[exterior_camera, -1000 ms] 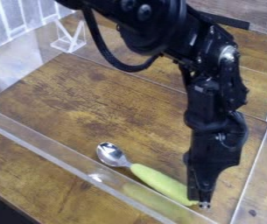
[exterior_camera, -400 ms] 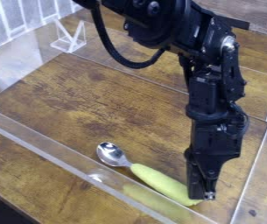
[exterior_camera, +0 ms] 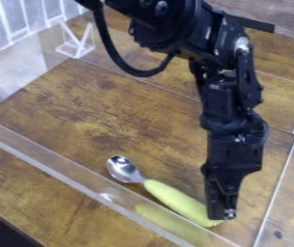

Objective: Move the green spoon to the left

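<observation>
- The pincer [exterior_camera: 222, 214], closed, points down at the green spoon's handle end.
- The green spoon [exterior_camera: 162, 193] lies on the bench [exterior_camera: 92, 116], near its front edge, beside the clear wall [exterior_camera: 100, 189].

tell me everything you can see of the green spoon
The green spoon has a shiny silver oval bowl and a thick, rounded yellow-green plastic-looking handle. It lies diagonally on the wooden surface, beside the clear barrier, bowl toward the upper left of the picture, handle end toward the lower right. The dark jaws are at that end; whether they grip it is unclear.
</observation>
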`<state>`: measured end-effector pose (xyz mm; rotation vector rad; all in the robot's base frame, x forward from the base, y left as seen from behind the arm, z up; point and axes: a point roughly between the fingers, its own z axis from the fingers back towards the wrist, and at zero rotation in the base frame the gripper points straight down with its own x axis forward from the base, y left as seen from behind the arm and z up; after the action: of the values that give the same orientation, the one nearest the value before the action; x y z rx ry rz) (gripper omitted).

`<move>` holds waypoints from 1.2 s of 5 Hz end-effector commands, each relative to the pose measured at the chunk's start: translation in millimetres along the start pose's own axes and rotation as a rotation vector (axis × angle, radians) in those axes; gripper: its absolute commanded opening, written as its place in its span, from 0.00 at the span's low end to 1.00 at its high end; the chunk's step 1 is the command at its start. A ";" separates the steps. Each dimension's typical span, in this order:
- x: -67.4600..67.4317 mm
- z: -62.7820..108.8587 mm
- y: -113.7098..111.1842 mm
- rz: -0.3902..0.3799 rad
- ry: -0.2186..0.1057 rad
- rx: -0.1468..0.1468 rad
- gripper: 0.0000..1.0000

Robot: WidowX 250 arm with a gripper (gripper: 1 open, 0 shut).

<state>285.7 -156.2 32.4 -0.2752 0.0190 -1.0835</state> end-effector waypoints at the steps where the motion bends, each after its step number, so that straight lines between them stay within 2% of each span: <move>1: -12.7 -15.4 -4.4 -0.066 0.046 -0.058 0.00; 2: -13.9 -16.4 -5.8 -0.058 0.042 -0.082 0.00; 4: -11.1 -9.6 -5.3 -0.044 0.047 -0.089 0.00; 6: -15.2 -16.0 0.7 0.047 0.032 -0.086 0.00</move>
<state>286.2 -152.1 30.5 -0.3325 0.0455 -1.0572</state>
